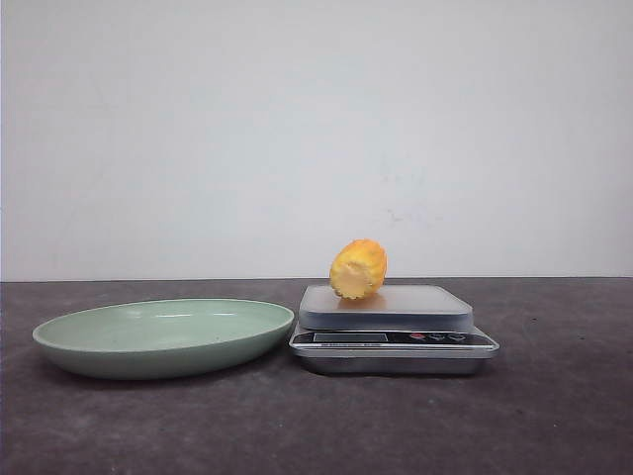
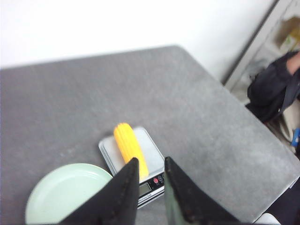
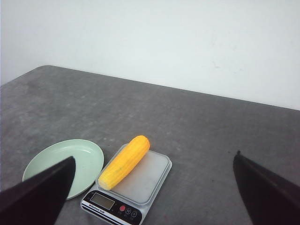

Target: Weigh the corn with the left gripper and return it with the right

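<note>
Front view shows the corn point(image 1: 358, 268) lying on the scale point(image 1: 393, 327) beside the plate point(image 1: 163, 336) — left gripper point(image 2: 149, 165) nearly closed and empty, right gripper point(image 3: 154, 187) spread wide — where a careless grab could roll it off.

Counting one corn point(image 1: 358, 268) lying on one scale point(image 1: 393, 329). Beside that scale, seeing one green plate point(image 1: 158, 337). Showing two grippers above it: left gripper point(image 2: 150, 185), right gripper point(image 3: 154, 187). Sitting under the scale, one grey table point(image 1: 554, 396).
</note>
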